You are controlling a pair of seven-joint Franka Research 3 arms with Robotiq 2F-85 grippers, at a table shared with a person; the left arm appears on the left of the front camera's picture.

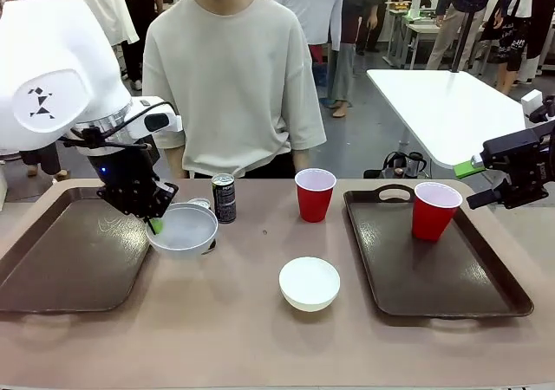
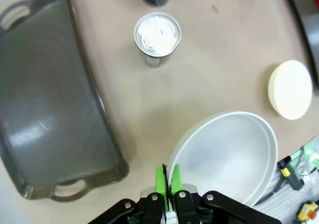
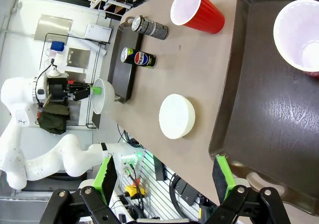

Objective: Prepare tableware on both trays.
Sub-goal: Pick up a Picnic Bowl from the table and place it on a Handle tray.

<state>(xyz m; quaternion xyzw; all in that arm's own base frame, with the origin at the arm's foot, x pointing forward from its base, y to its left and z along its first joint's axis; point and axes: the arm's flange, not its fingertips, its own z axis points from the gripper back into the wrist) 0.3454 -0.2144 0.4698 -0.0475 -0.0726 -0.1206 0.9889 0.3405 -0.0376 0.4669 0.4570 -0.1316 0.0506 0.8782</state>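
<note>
The left gripper (image 2: 167, 176) was closed, its green pads pinching the rim of a white bowl (image 2: 227, 154) low in the left wrist view. In the front view that bowl (image 1: 184, 230) hung tilted at centre left, just beside the right rim of the left-hand tray (image 1: 69, 260), whose floor was bare. Just behind the bowl stood two Pepsi cans on the table, one (image 1: 224, 198) in full sight and the other (image 1: 201, 204) mostly hidden by the bowl's rim. The left wrist view showed one can top (image 2: 157, 32) from above.

The right gripper (image 3: 164, 176) stood wide open and held nothing, its fingers spread along the bottom of the right wrist view. Above them lay the right-hand tray (image 3: 264, 109) with a red cup (image 3: 299, 32) upright at its handle end. A second red cup (image 1: 314, 194) stood on the table near the middle, left of that tray. The second white bowl (image 1: 310, 282) sat on the table lower centre, between the trays. A person (image 1: 234, 78) stood at the far edge.
</note>
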